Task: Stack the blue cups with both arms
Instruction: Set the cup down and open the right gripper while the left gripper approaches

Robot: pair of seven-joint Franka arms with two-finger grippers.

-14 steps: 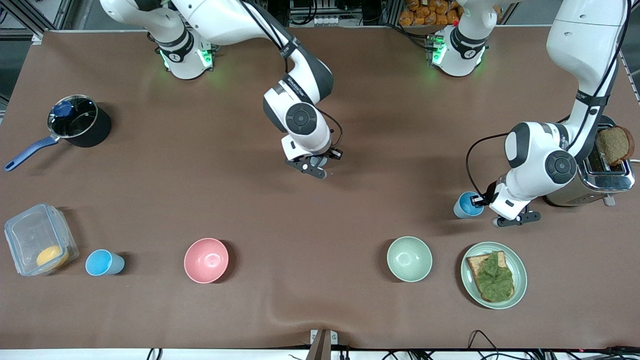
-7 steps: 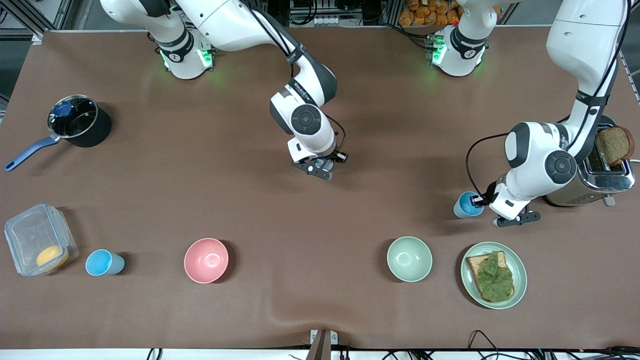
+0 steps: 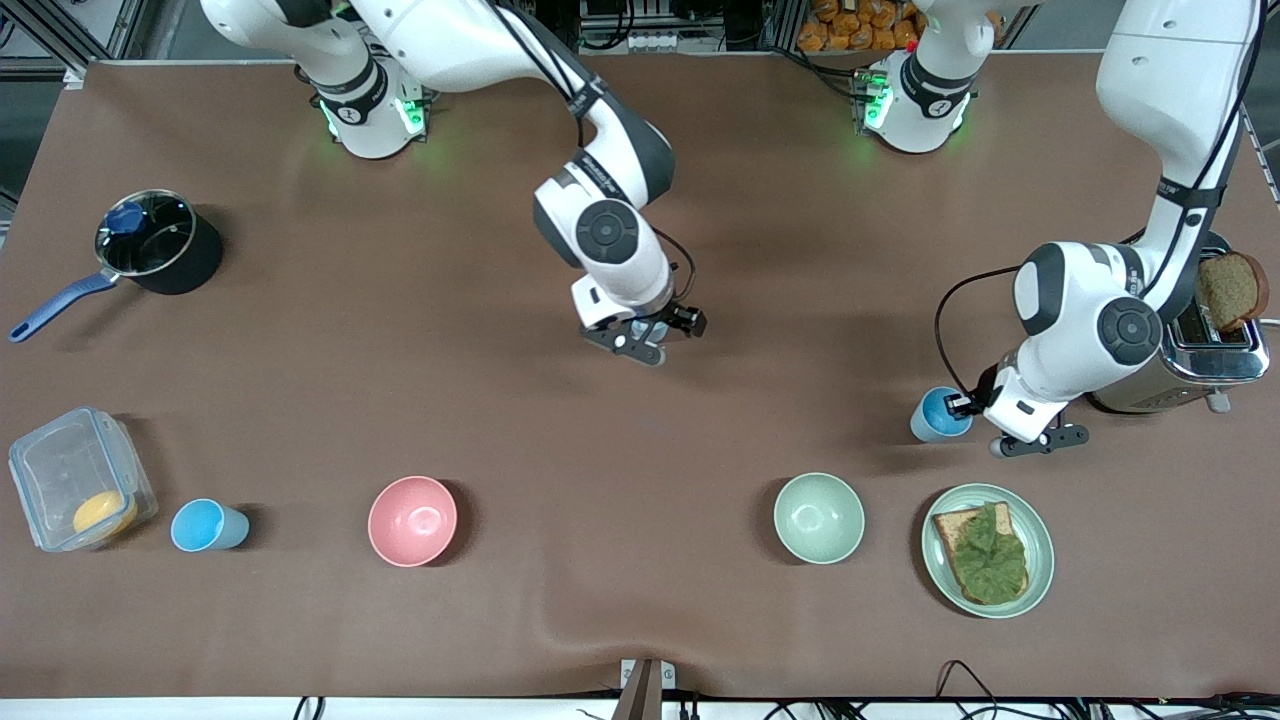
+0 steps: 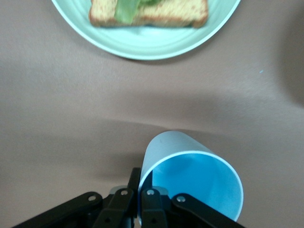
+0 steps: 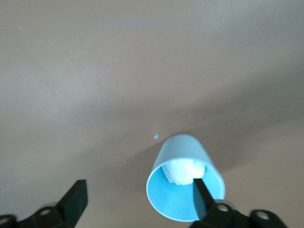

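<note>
Since a second ago my right pincer [image 3: 645,338] drifted toward 4 o'clock, one finger inside a blue cup [image 5: 185,185]. Left pincer [image 3: 975,412] grips another cup [image 3: 938,413] over the counter [image 3: 400,400].

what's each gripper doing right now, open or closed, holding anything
Left gripper: closed on a blue cup by its rim.
Right gripper: open, letting go of another blue cup, one finger inside it.
</note>
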